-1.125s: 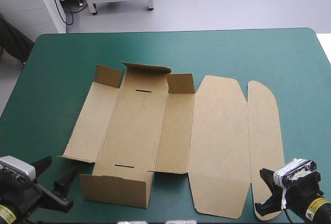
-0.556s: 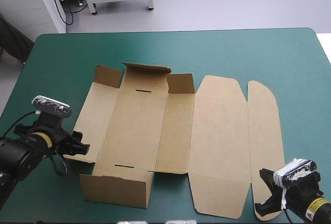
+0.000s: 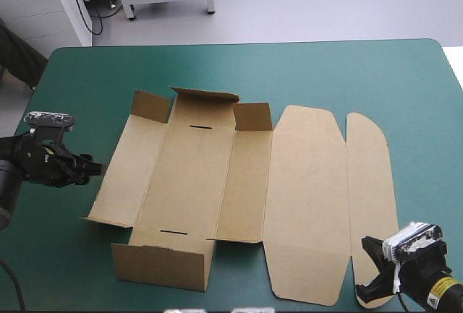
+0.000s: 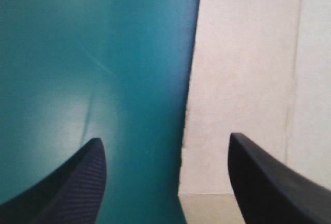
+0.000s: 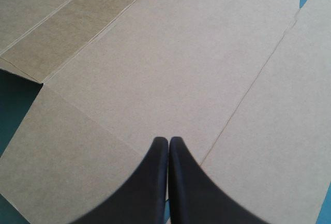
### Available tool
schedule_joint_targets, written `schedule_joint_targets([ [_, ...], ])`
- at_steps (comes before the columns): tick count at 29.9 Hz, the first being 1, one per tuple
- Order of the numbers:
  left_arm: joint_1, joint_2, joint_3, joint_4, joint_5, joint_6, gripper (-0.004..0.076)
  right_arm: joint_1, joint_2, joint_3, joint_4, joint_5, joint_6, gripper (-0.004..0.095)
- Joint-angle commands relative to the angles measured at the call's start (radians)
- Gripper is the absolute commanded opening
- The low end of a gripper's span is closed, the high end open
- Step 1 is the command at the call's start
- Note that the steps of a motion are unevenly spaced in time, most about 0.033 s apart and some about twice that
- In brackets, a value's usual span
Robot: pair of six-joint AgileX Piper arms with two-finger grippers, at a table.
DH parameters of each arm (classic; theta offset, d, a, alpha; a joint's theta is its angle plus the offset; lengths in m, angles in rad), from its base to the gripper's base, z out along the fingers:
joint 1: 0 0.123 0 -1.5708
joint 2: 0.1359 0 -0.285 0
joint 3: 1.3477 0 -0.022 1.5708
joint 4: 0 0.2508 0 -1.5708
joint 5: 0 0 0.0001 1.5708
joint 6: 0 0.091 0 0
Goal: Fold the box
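Observation:
The brown box [image 3: 217, 183] lies spread on the teal-green cover, its near end wall [image 3: 163, 259] and far flaps [image 3: 202, 107] raised and its lid panels [image 3: 307, 197] flat to the right. My left gripper [image 3: 94, 168] is open just left of the box's left side panel [image 3: 123, 172]. In the left wrist view that panel's edge [image 4: 243, 79] runs between the parted fingers of the left gripper [image 4: 165, 138]. My right gripper [image 3: 373, 284] is shut at the box's near right corner. In the right wrist view, the right gripper [image 5: 168, 141] points over the flat lid [image 5: 170, 53].
Bare teal-green cover [image 3: 325, 74] stretches beyond the box toward the table's far edge, with a narrower strip [image 3: 427, 168] along the right side. The table's left edge [image 3: 14, 147] lies close behind my left arm.
My left arm has come up from the near left corner to the box's left panel, then drawn back a little to the left. The right arm and the box have not moved.

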Motion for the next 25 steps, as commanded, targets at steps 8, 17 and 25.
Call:
schedule_joint_targets([
  [8, 0.256, 0.195, -0.035, -0.425, 0.058, 0.385, 0.0474, -0.006, 0.008, -0.024, 0.005, -0.069, -0.010, -0.0015],
  [17, 0.256, 0.355, -0.035, -0.590, 0.100, 0.589, 0.0474, -0.006, 0.008, -0.024, 0.005, -0.069, -0.010, -0.0015],
  [25, 0.254, 0.432, -0.035, -0.590, 0.106, 0.613, 0.0474, -0.006, 0.008, -0.024, 0.005, -0.069, -0.010, -0.0015],
])
